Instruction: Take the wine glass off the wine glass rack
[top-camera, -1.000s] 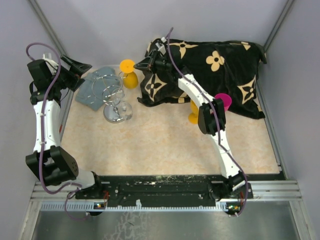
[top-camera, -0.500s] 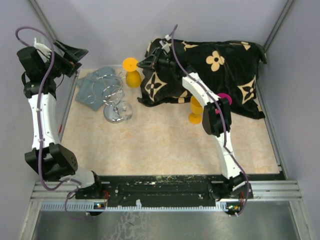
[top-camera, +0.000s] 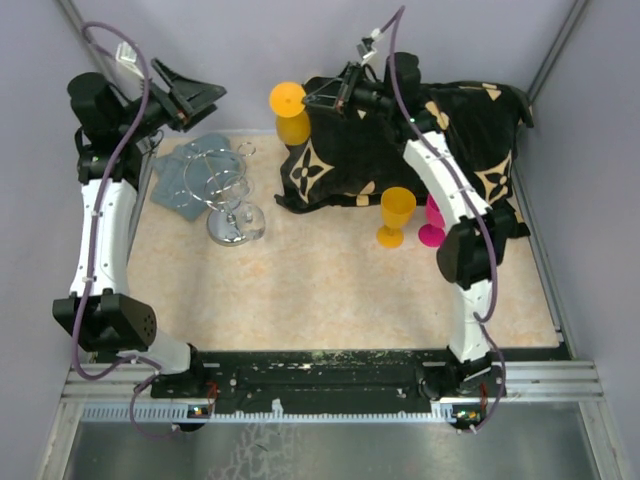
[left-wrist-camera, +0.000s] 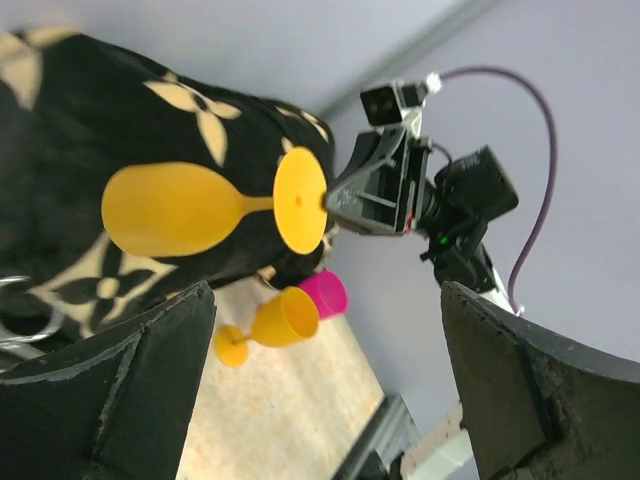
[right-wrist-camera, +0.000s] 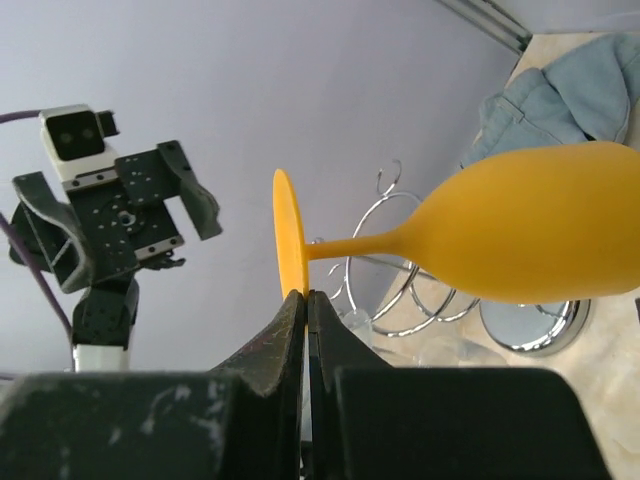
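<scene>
The yellow wine glass (top-camera: 291, 112) hangs upside down in the air, off and to the right of the chrome wine glass rack (top-camera: 225, 190). My right gripper (top-camera: 312, 100) is shut on the rim of the glass's round foot (right-wrist-camera: 288, 235), and the bowl (right-wrist-camera: 540, 235) points away from it. The rack (right-wrist-camera: 420, 290) stands below and behind the glass in the right wrist view. My left gripper (top-camera: 205, 95) is open and empty, raised high at the left. In its own view (left-wrist-camera: 325, 290) it faces the glass (left-wrist-camera: 170, 208).
A second yellow glass (top-camera: 395, 215) and a pink glass (top-camera: 432, 225) stand upright at mid-right. A black cloth with cream flowers (top-camera: 420, 140) is heaped at the back right. A grey-blue cloth (top-camera: 185, 180) lies under and left of the rack.
My right gripper has lifted the yellow glass up and to the right, away from the rack. My left arm has risen and swung its gripper to the right.
</scene>
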